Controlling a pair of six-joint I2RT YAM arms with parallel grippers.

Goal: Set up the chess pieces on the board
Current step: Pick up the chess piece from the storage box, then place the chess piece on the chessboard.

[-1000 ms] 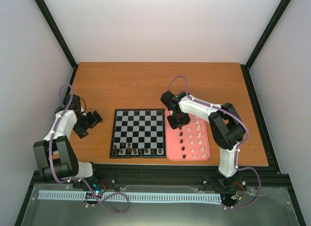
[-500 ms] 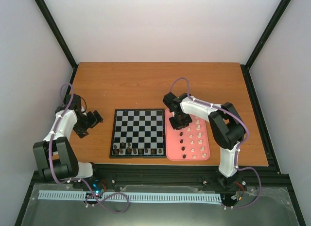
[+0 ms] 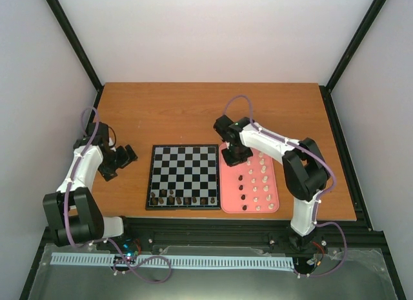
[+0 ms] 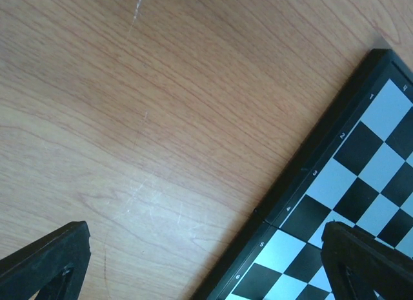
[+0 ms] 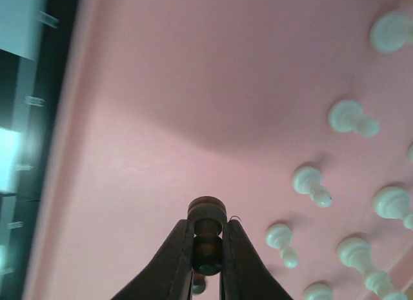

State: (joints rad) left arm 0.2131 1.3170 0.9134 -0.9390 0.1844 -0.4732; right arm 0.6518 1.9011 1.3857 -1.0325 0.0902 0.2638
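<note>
1. Right gripper (image 3: 233, 159) sits just right of the board (image 3: 184, 177), over the far end of the pink tray (image 3: 225, 198).
2. In the right wrist view the right gripper (image 5: 208, 239) is nearly closed, jaws pinching a dark piece (image 5: 207, 217) by its stem. Whether the piece is clear of the tray floor (image 5: 193, 87) I can't tell.
3. Left gripper (image 3: 121, 158) is left of the board, near its far-left corner. Wrist view shows the fingers (image 4: 45, 261) spread wide with nothing between them, only the table (image 4: 161, 119) and the board's border (image 4: 303, 177).
4. Done, going by the top view: a row of dark pieces (image 3: 184, 200) stands on the board's near rank, looks full or almost full. Exact count is too small to tell.
5. Left: a few dark pieces (image 3: 241, 187) lie in the tray's column closest to the board.
6. All white pieces (image 3: 261, 184) are in the tray, right of the board, and none are on the board. Some show standing upright in the wrist view (image 5: 310, 182).
7. Judgement: well under halfway. The dark second rank is only just started, and the white side is untouched.
</note>
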